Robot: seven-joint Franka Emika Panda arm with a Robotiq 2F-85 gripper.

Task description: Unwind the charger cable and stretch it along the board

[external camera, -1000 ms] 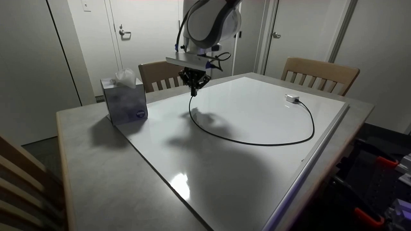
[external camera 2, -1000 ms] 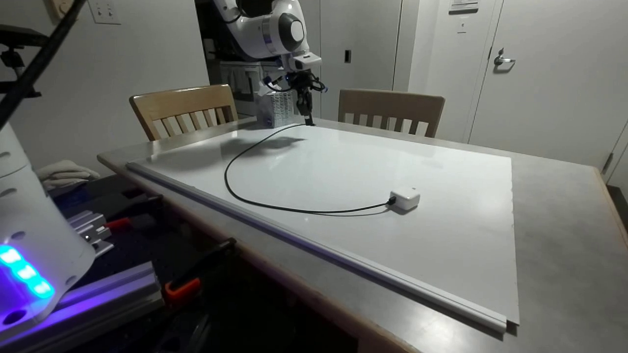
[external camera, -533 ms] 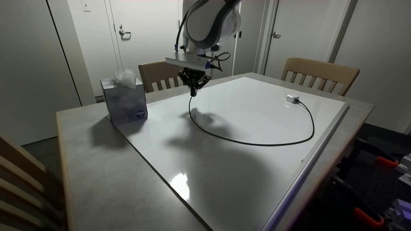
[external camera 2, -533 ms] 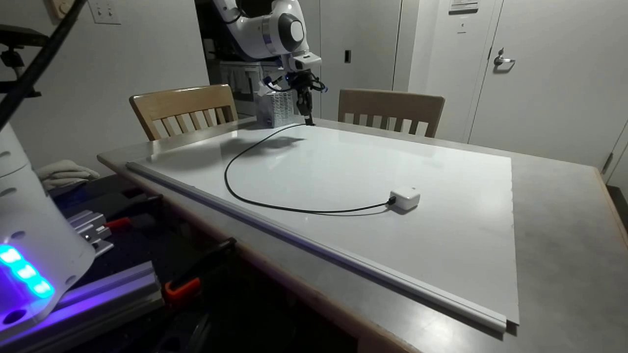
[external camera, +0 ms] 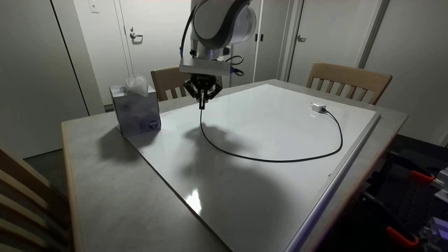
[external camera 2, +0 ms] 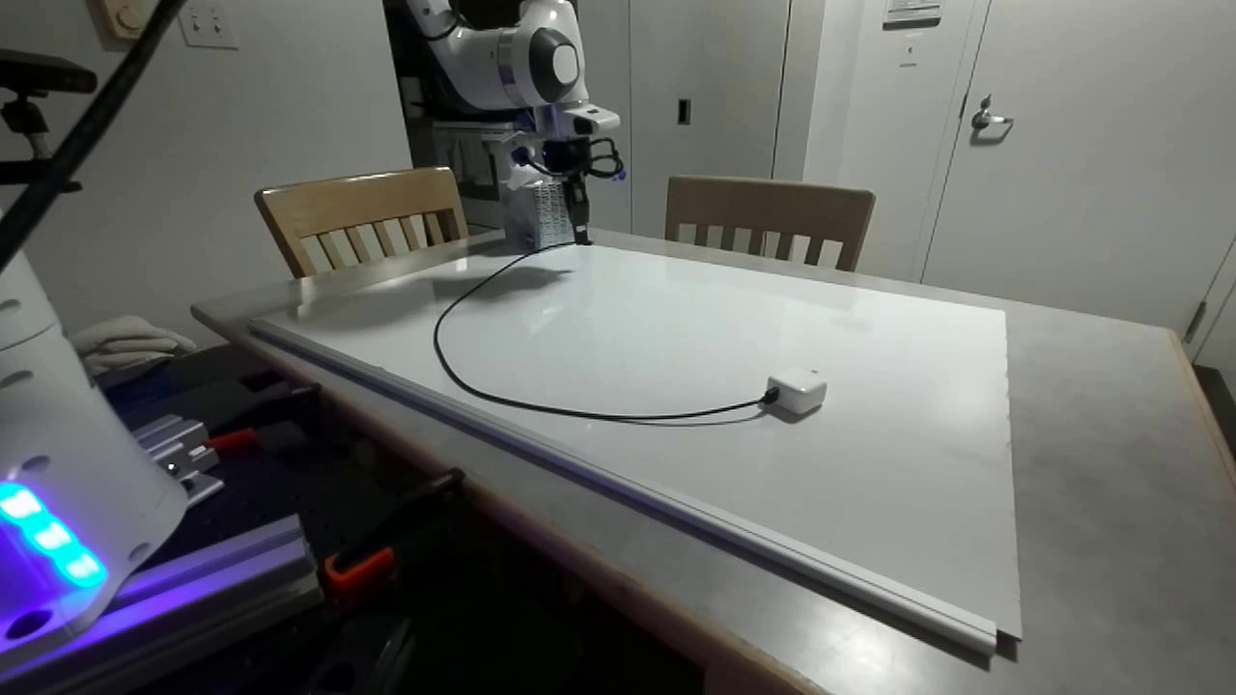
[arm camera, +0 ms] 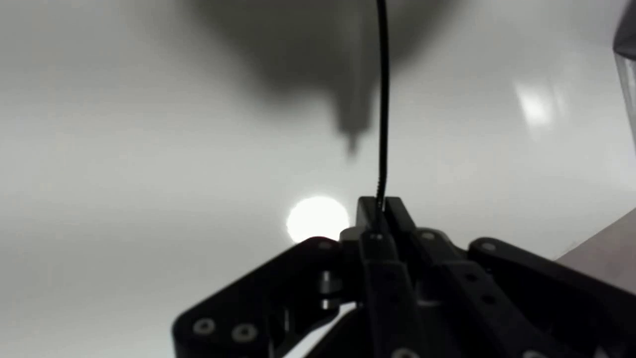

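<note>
Gripper [arm camera: 380, 206] was clamped on the cable [external camera: 280, 161], tips pinching it at the end away from the plug [external camera: 317, 107], over the board [external camera: 280, 119] near its tissue box [external camera: 138, 113] end. From there the cable dropped onto the board in one wide U: bowed out toward the rail [external camera: 338, 182] on the board's long edge, near but apart from it, then back to the plug. Plug sat on the board toward the opposite short edge. In the way: the tissue box, upright on the board's corner across from the rail, near the gripper but apart from it. In an exterior view the arm [external camera 2: 497, 72] hid part of it. Around: grey table [external camera 2: 1110, 434] past the board's edges, chairs [external camera 2: 770, 198] along the table's edges, red-handled clamps [external camera 2: 362, 574] by the table edge on the rail side, robot base [external camera 2: 87, 439] near them.
</note>
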